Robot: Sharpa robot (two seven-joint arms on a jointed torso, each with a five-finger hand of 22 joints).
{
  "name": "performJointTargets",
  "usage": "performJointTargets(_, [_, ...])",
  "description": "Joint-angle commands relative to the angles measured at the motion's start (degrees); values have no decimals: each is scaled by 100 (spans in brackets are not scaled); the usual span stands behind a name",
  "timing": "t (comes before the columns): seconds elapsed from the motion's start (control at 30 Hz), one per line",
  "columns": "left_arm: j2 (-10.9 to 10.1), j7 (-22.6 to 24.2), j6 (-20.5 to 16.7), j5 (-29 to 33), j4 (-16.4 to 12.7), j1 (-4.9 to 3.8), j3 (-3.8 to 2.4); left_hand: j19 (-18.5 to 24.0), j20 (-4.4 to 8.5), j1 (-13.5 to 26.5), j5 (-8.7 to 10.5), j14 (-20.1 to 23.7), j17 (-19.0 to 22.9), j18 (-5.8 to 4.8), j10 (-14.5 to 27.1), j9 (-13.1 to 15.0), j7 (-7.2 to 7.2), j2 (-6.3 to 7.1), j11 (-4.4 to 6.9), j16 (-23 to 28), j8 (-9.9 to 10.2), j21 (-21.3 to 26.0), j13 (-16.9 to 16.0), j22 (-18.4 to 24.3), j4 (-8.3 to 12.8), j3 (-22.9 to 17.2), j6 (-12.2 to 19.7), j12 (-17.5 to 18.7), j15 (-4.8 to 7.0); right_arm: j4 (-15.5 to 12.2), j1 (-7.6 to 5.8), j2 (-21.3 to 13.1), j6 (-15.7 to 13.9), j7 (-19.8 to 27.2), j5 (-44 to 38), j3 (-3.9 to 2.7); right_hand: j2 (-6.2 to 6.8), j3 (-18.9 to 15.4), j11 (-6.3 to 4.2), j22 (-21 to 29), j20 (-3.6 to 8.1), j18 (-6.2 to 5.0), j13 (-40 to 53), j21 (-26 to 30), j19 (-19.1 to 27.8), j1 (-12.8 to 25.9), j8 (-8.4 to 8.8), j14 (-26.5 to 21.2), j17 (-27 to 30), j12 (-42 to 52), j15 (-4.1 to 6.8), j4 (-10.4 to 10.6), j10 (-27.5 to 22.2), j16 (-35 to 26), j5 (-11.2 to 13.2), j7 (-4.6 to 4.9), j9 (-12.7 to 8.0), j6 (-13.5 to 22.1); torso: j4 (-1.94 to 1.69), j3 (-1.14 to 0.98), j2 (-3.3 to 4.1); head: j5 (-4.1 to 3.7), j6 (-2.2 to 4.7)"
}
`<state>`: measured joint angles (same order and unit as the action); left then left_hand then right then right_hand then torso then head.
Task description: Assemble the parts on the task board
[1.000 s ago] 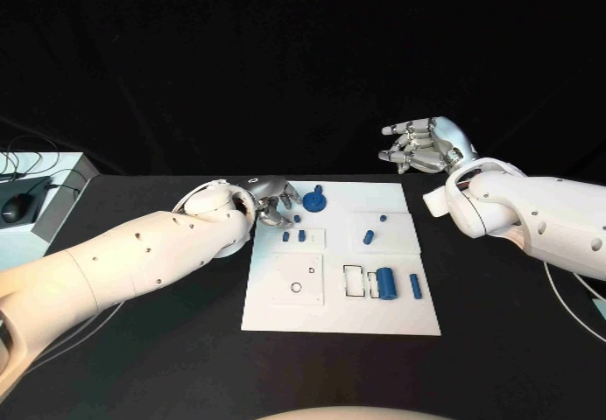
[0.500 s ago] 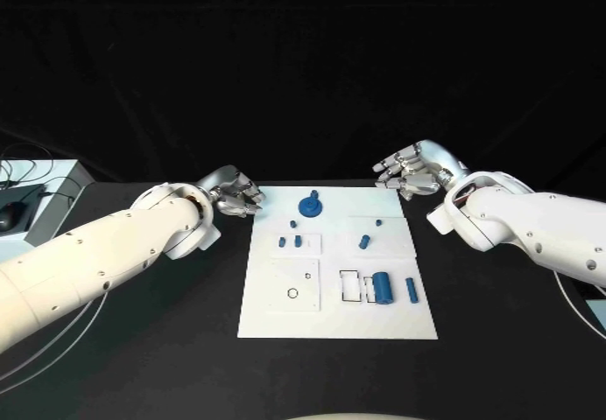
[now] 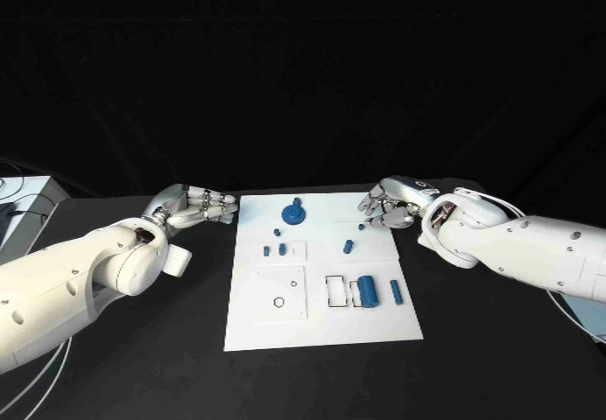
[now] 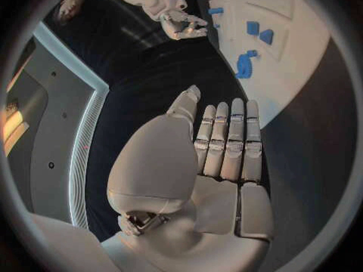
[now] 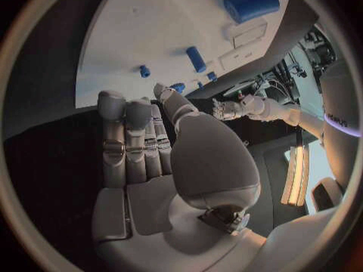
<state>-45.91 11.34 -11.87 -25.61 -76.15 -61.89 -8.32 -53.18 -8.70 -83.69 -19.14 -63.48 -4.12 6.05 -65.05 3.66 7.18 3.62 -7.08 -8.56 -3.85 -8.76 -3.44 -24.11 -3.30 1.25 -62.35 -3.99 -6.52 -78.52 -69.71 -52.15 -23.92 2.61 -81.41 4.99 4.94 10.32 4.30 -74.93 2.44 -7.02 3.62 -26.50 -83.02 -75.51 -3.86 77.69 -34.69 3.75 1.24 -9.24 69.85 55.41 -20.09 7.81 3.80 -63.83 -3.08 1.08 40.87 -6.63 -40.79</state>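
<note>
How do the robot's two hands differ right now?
The left hand sits beside the task board's far left corner, over black table; the right hand sits at the far right corner, reaching over the board's edge. In the wrist views both hold nothing, with the left fingers straight and the right fingers bent.

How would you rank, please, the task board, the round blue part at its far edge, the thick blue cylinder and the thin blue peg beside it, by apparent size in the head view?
1. task board
2. round blue part
3. thick blue cylinder, close to the round part, so this order is unsure
4. thin blue peg
</note>
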Motion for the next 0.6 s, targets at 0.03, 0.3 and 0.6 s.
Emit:
performJointTargets(0.03, [-69,684,292,890,-175,70,-38,-149,-8,-160,8,-75,-18,-93,23,-6,10,-60,-28,342,29,203,5,271,46,93,70,33,-24,-20,45,29,145,-549,-1013,-1,99,6,22,-308,-34,-138,-5,-66,-24,-5,24,53,-33,-4,-21,81,-112,-25,31,-7,-2,32,6,3,1,-33,6])
performJointTargets(0.3, [-169,829,284,1000,-440,159,-101,-405,12,-241,-22,-98,-35,-112,45,-6,52,-70,-38,491,27,468,4,797,117,-113,81,37,-35,103,123,175,162,-811,-1342,12,262,87,43,-454,-38,-99,-8,-888,-246,-93,26,307,-180,3,-15,351,-221,28,47,-10,-1,160,-2,3,19,-31,2])
performJointTargets(0.6, [-214,839,222,1023,-549,178,-125,-500,32,-211,-16,-75,-36,-120,74,-6,112,-26,-51,482,28,441,4,1095,160,-256,106,34,-41,198,173,307,166,-851,-1416,27,339,199,38,-474,-31,-96,-8,-1126,-251,-208,27,371,-357,4,-8,580,-180,-46,34,7,-1,138,-10,-4,21,-26,-43])
